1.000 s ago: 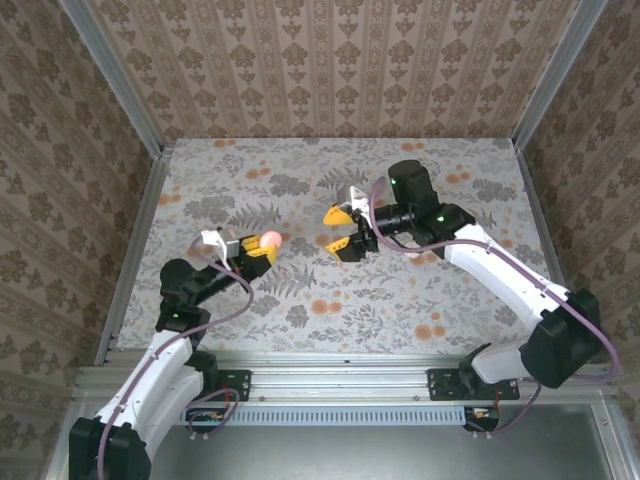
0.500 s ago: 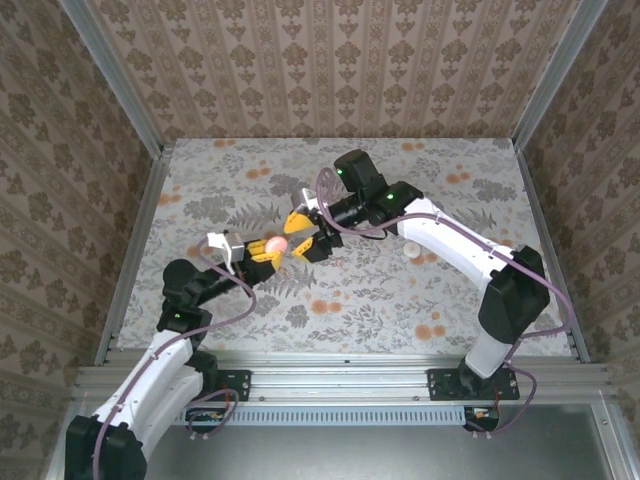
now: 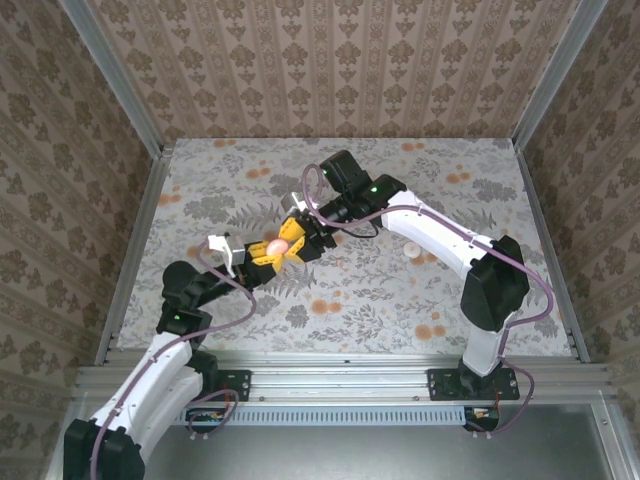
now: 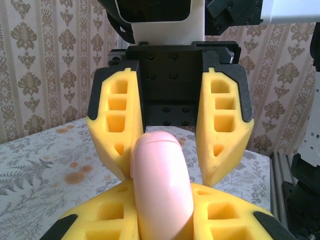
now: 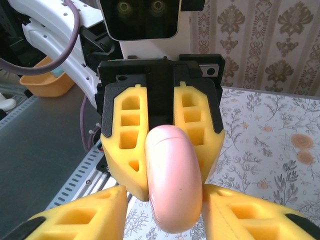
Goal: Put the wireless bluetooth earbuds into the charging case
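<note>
Top external view: we saw the charging case (image 3: 277,244), a salmon-pink puck, held off the patterned surface (image 3: 450,190) near its middle, where the two arms met.
Left fingers: the left fingers (image 5: 125,130) were clenched on the case, one on each flat face, and its rounded edge stuck out toward the other arm.
Right fingers: the right fingers (image 4: 117,125) were released and spread, one on either side of the case's free end. In the left wrist view one stood just beside the case, and we could not tell whether it touched.
Step in hand: we judged this a two-arm grasp on the case, probably to part its halves or pass it across before any earbud goes in.
How to do it well: we would close the right fingers slowly and squarely on the free part only, clear of the left fingers' tips. We would also hold the left grip firm so the smooth puck cannot swivel or slip out.
Left arm pose: reached forward and to its right, fingers pointing at the right arm.
Right arm pose: stretched across toward the left, elbow bent, wrist facing the left one head-on.
Earbuds: a small white piece (image 3: 410,250) lay on the surface beside the right forearm, well apart from the case; it was too small for us to name.
</note>
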